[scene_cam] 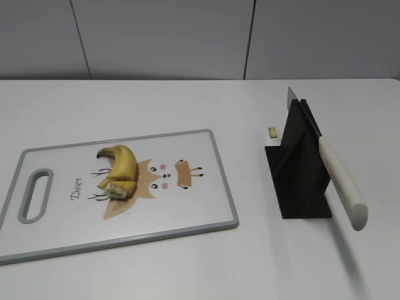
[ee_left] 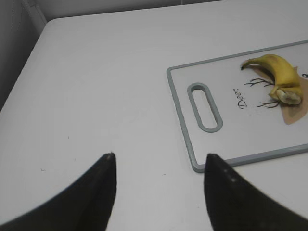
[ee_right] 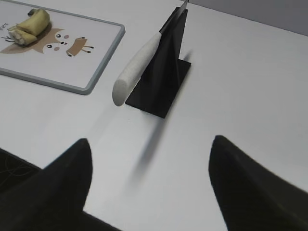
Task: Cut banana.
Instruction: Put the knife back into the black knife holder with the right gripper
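Note:
The banana point(scene_cam: 120, 169), a short curved yellow stub with a dark stem tip and pale cut flesh, lies on the white cutting board point(scene_cam: 187, 219) with a deer drawing. It also shows in the left wrist view point(ee_left: 281, 77) and the right wrist view point(ee_right: 30, 24). A knife with a white handle point(scene_cam: 340, 181) rests slanted in a black stand point(scene_cam: 300, 169); the right wrist view shows the knife point(ee_right: 137, 67) too. My left gripper point(ee_left: 159, 161) is open and empty over bare table, left of the board. My right gripper point(ee_right: 151, 144) is open and empty, in front of the knife stand.
The board point(ee_left: 250, 120) has a grey rim and a handle slot point(ee_left: 204, 106) at its left end. A tiny pale crumb point(scene_cam: 273, 132) lies behind the stand. The white table's left edge point(ee_left: 29, 57) meets a grey wall.

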`<state>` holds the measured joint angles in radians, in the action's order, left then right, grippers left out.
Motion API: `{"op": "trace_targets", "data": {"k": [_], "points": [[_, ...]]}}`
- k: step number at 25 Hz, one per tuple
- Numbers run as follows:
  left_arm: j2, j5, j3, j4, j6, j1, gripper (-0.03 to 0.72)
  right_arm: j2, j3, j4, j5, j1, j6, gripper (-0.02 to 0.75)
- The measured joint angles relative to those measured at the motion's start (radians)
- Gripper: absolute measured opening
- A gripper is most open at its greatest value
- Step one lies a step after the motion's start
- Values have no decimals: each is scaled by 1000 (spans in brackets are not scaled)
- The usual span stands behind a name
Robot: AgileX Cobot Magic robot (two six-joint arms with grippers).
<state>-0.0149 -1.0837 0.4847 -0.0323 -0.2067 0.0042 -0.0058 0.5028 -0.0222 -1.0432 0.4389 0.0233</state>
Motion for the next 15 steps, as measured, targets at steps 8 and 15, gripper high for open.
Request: {"op": "trace_targets", "data": {"k": [8,15], "points": [[0,0,0,-1,0,2,553,-1,0,0,0,-96,0,582],[0,0,0,-1,0,2,549,-1,0,0,0,-280,-1,561]]}}
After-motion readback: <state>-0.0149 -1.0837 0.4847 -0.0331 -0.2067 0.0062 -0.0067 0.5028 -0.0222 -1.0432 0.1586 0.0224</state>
